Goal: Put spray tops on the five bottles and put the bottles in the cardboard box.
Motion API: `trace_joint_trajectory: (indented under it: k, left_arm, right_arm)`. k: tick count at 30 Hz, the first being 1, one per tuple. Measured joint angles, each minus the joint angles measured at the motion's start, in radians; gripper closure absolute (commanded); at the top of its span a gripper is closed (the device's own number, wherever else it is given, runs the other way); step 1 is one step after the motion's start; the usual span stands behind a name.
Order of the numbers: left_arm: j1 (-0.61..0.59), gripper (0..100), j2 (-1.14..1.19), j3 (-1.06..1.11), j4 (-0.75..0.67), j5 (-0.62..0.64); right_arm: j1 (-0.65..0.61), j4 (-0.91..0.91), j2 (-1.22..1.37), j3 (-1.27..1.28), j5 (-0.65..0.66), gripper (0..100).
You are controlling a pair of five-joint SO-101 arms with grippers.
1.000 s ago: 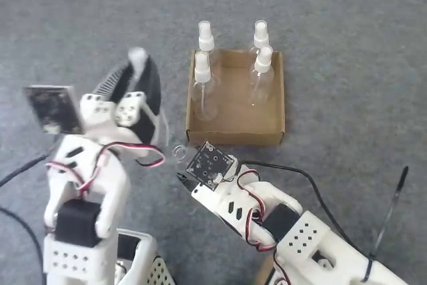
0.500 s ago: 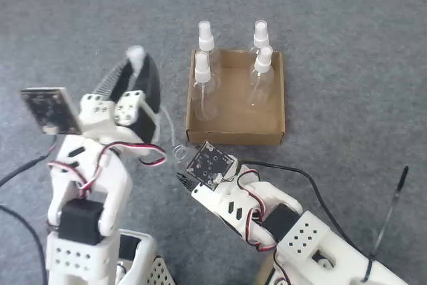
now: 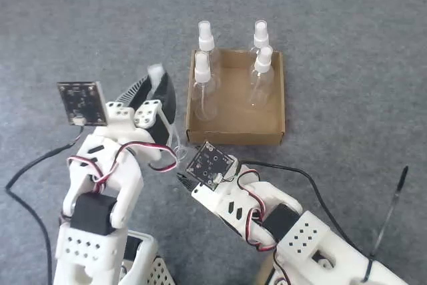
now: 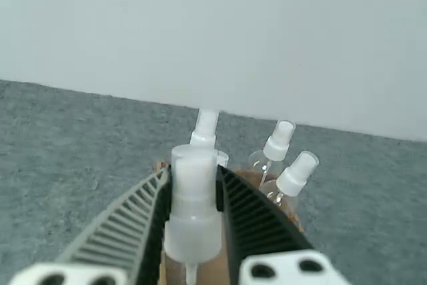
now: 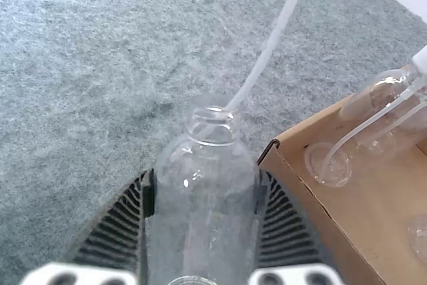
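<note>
Moved: my left end effector [image 3: 157, 79] has swung toward the cardboard box [image 3: 235, 137], clamped on a spray top [image 4: 193, 211]. Right end effector [image 5: 203, 188]: closed around the open bottle [image 5: 203, 238], just beside the box's near wall. The top's tube [image 5: 267, 51] meets the bottle mouth.

There are four capped bottles [image 3: 202, 91] [image 3: 261, 78] [image 3: 206, 38] [image 3: 260, 33], one open bottle [image 5: 203, 191], one loose spray top [image 4: 193, 198] and one cardboard box [image 3: 233, 137].
</note>
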Motion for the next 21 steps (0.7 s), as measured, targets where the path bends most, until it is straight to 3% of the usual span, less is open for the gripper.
trace_joint_trajectory:
  k: [8, 15, 21]
  left_arm:
    - [0.003, 99, 0.000, -0.037, 0.126, -0.147]
    - [0.003, 99, 0.000, -0.037, 0.130, -0.166]
    - [0.026, 99, 0.000, -0.043, 0.132, -0.170]
  right_arm:
    - [0.000, -0.061, 0.000, 0.043, -0.003, 99.3]
    - [0.008, -0.330, -0.003, 0.149, -0.006, 99.3]
    - [0.074, -0.376, -0.005, 0.150, -0.097, 99.3]
